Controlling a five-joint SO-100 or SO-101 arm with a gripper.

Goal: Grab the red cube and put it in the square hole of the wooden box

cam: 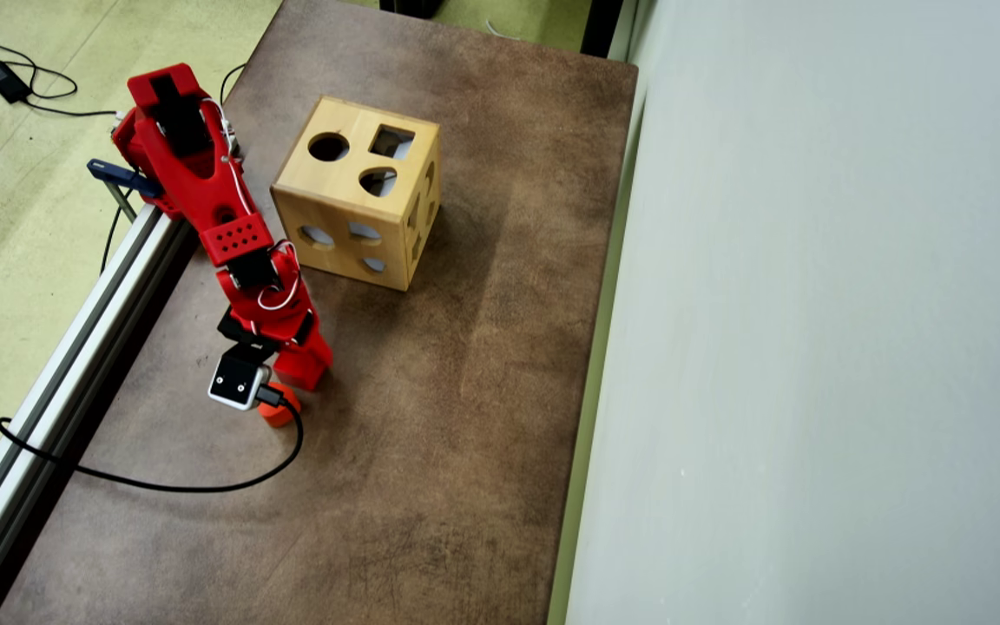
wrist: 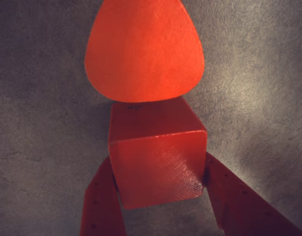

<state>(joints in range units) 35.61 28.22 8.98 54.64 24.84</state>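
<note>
Wrist view: I see the red cube (wrist: 158, 164) sitting between the two red fingers (wrist: 103, 204) of the gripper (wrist: 161, 189), one finger against its left face and one against its right. The fingers look clamped on the cube's sides. Directly at 12 o'clock from the cube, touching or nearly touching its far edge, lies the orange-red rounded block (wrist: 143, 49), flat on the grey-brown table mat (wrist: 38, 98).

Overhead view: the arm (cam: 205, 187) reaches down toward 6 o'clock from its base at the mat's left edge. The gripper (cam: 292, 382) is low over the mat (cam: 430, 434); the cube itself is hidden under the wrist and its camera (cam: 238, 380). I can see most of the orange-red block (cam: 275, 414) poking out at the lower right of the camera. The wooden box (cam: 352, 191) stands at roughly 1 o'clock from the gripper, well apart. The square hole (cam: 392, 141) is on the box's top face, at its upper right, beside a round hole (cam: 328, 147).
</note>
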